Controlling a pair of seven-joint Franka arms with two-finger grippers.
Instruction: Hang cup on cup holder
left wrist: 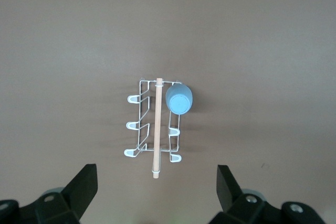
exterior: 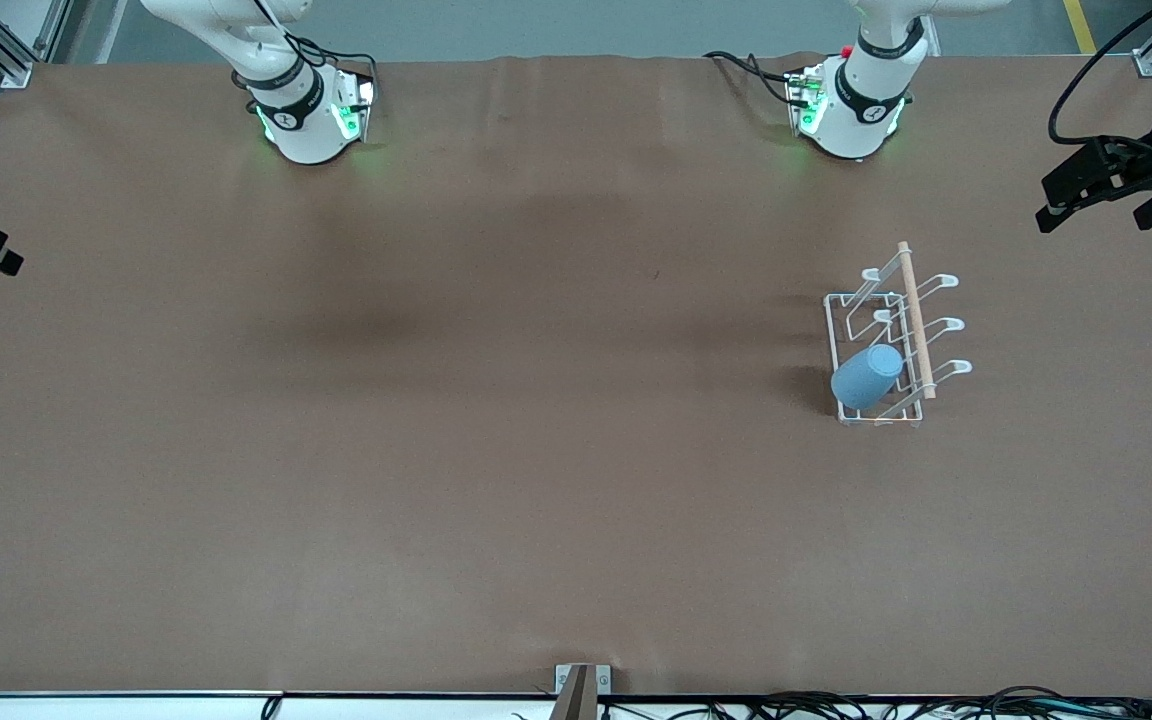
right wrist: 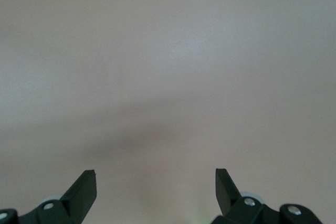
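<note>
Starting at the right arm's end of the brown bench [exterior: 496,450], our right gripper [right wrist: 156,187] hangs over bare surface with its black fingers [right wrist: 84,192] spread wide and nothing between them; that arm waits, well apart from the rack.

Moving toward the left arm's end, we find the white wire cup holder with looped prongs and a light wooden top rod [exterior: 911,320]. The small light-blue plastic handleless tumbler [exterior: 867,376] already sits tipped over one prong, on the side of the rod facing the right arm's end and at the rack's end nearer the front camera. Its closed base points outward and up, so its long axis slants away from the rod.

Our left gripper [left wrist: 157,192] is high above, fingers [left wrist: 229,187] wide apart and empty, with the rack [left wrist: 140,114] and cup [left wrist: 179,99] ahead of them. We judge the hanging done, and the left arm is the nearer one.
</note>
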